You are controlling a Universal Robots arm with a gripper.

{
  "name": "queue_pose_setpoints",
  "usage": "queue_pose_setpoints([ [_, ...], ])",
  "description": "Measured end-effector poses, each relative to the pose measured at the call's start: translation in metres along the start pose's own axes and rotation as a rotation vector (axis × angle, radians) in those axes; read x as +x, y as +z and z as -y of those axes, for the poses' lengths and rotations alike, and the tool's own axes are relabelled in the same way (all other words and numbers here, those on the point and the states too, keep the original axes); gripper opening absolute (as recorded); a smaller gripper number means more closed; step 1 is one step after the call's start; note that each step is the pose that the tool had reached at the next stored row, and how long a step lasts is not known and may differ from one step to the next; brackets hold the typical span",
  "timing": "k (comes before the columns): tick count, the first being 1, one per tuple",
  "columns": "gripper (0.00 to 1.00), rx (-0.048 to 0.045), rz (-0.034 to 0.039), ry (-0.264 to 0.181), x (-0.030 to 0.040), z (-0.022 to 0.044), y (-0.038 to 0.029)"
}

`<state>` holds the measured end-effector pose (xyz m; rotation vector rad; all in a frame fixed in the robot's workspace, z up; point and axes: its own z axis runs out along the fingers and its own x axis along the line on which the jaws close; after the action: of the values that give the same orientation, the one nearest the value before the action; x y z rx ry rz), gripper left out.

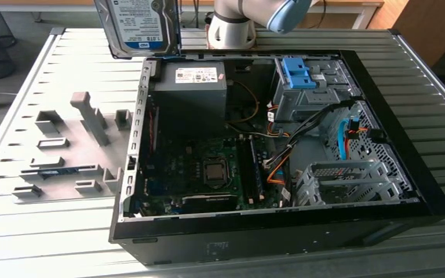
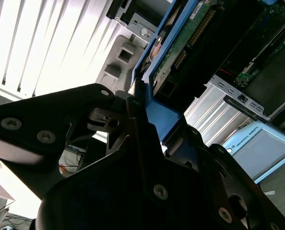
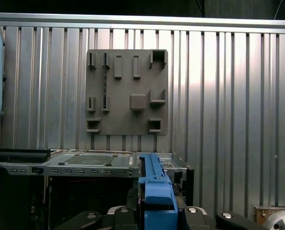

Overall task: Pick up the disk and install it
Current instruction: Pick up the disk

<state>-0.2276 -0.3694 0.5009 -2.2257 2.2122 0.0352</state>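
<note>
- The disk (image 1: 141, 26): a silver-metal drive with its white-and-blue label facing the exterior view, edged by a blue plastic bracket (image 2: 162, 116).
- It stands upright on edge, held aloft with the gripper (image 2: 141, 103) clamped on the bracket.
- It is at the far side, toward the exterior view's left, just above the far corner of the open computer case (image 1: 245, 231).

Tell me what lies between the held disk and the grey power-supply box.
In the exterior view, the computer case's black rim runs between the disk and the power-supply box; nothing else sits there.
</note>
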Motion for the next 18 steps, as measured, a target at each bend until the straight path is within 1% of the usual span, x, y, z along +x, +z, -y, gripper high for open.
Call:
queue_pose_setpoints([
  [5,0.37,-0.0001,-0.0001,0.0,-0.0001,0.0003,0.0],
  [7,0.37,0.0,-0.0001,0.0,0.0,0.0023,0.0],
  [9,0.37,0.0,-0.0001,0.0,0.0,0.0069,-0.0001],
  [12,0.37,0.0001,-0.0001,0.0,0.0001,0.0186,0.0],
  [14,0.37,0.0002,-0.0001,0.0,0.0008,0.023,0.0005],
  [16,0.37,0.0,-0.0002,0.0,0.005,0.0237,0.001],
  [18,0.37,0.0,0.0,0.0,0.0114,0.0237,0.0017],
])
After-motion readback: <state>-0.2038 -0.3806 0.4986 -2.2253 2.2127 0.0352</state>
